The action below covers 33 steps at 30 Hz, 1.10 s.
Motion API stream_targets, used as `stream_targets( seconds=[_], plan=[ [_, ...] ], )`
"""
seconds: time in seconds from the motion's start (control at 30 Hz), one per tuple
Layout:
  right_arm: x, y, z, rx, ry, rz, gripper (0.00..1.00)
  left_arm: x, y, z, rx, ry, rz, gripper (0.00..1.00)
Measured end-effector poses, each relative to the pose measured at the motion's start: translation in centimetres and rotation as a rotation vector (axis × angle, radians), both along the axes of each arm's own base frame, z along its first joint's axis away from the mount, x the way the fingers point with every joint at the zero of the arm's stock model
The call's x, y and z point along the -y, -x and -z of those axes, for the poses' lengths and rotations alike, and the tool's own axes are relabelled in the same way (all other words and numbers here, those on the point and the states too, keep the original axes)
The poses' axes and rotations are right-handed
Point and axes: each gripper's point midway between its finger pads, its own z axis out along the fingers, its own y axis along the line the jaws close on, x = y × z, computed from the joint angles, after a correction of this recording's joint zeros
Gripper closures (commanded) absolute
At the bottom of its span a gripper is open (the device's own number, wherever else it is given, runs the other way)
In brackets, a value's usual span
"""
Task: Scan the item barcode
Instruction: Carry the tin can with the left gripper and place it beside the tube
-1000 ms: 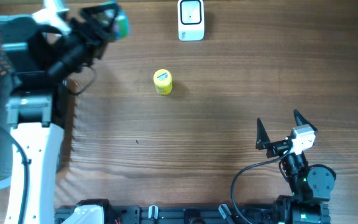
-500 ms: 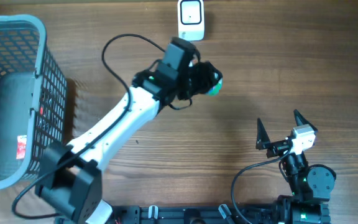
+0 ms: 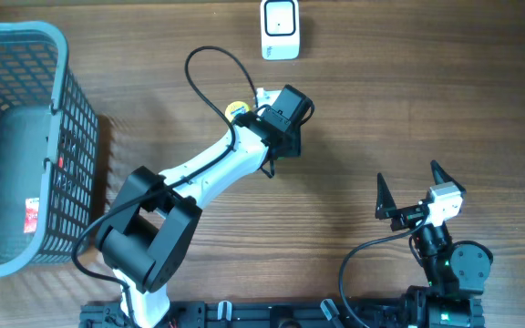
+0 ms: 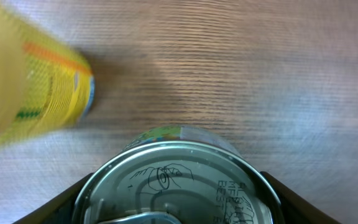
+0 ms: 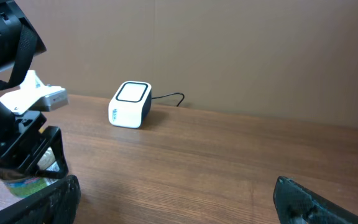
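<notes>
The left claw (image 4: 176,208) is clamped on a silver-lidded round tin can (image 4: 179,180) with a green label, mid-way across the wooden worktop (image 3: 381,91). The can is just right of a yellow cylindrical container (image 3: 236,109) and nearer than the white box scanner (image 3: 280,29). The right claw (image 3: 408,173) stands wide open and empty, near right. A grey-blue mesh basket (image 3: 62,55) sits at the left edge.

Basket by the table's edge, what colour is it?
The basket is light blue; the overhead view shows it best.
</notes>
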Motion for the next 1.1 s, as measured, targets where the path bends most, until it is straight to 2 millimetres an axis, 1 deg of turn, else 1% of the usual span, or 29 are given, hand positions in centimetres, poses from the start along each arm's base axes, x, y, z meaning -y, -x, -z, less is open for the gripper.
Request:
stream_targets(
  seconds=[0.03, 0.07, 0.17, 0.27, 0.3, 0.4, 0.47, 0.53, 0.57, 0.63, 0.8, 0.9, 0.93, 0.97, 1.0, 1.07, 1.1],
  plan=[
    [0.0, 0.0, 0.0, 0.000, 0.000, 0.000, 0.00, 0.1, -0.1, 0.0, 0.016, -0.037, 0.089, 0.29],
    [0.0, 0.0, 0.0, 0.000, 0.000, 0.000, 0.00, 0.2, -0.2, 0.0, 0.024, -0.062, 0.151, 0.25],
    [0.0, 0.0, 0.0, 0.000, 0.000, 0.000, 0.00, 1.0, 0.3, 0.1, 0.023, -0.095, 0.359, 0.25],
    [0.0, 0.0, 0.0, 0.000, 0.000, 0.000, 0.00, 1.8, 1.1, 0.7, 0.004, -0.093, 0.488, 0.25],
    [0.0, 0.0, 0.0, 0.000, 0.000, 0.000, 0.00, 1.9, 1.4, 1.1, -0.012, -0.095, 0.521, 0.25],
    [0.0, 0.0, 0.0, 0.000, 0.000, 0.000, 0.00, 2.2, 2.9, 3.6, -0.092, -0.098, 0.629, 0.24],
    [0.0, 0.0, 0.0, 0.000, 0.000, 0.000, 0.00, 2.3, 3.2, 4.4, -0.108, -0.101, 0.661, 0.20],
    [0.0, 0.0, 0.0, 0.000, 0.000, 0.000, 0.00, 2.4, 3.4, 4.5, -0.109, -0.100, 0.693, 0.17],
    [0.0, 0.0, 0.0, 0.000, 0.000, 0.000, 0.00, 2.4, 3.4, 4.5, -0.110, -0.102, 0.702, 0.12],
    [0.0, 0.0, 0.0, 0.000, 0.000, 0.000, 0.00, 2.4, 3.5, 4.5, -0.110, -0.102, 0.721, 0.00],
    [0.0, 0.0, 0.0, 0.000, 0.000, 0.000, 0.00, 2.4, 3.7, 4.5, -0.116, -0.118, 0.726, 0.00],
    [0.0, 0.0, 0.0, 0.000, 0.000, 0.000, 0.00, 1.3, 4.0, 4.6, -0.136, -0.180, 0.714, 0.00],
    [0.0, 0.0, 0.0, 0.000, 0.000, 0.000, 0.00, 0.6, 4.3, 4.5, -0.151, -0.213, 0.702, 0.00],
    [0.0, 0.0, 0.0, 0.000, 0.000, 0.000, 0.00, 0.3, 4.2, 4.1, -0.146, -0.228, 0.697, 0.00],
    [0.0, 0.0, 0.0, 0.000, 0.000, 0.000, 0.01, -0.2, 4.6, 3.1, -0.145, -0.243, 0.694, 0.00],
    [0.0, 0.0, 0.0, 0.000, 0.000, 0.000, 0.00, -0.2, 4.8, 0.2, -0.097, -0.237, 0.693, 0.00],
    [0.0, 0.0, 0.0, 0.000, 0.000, 0.000, 0.00, 0.1, 5.5, -3.2, -0.036, -0.221, 0.703, 0.00]
  ],
)
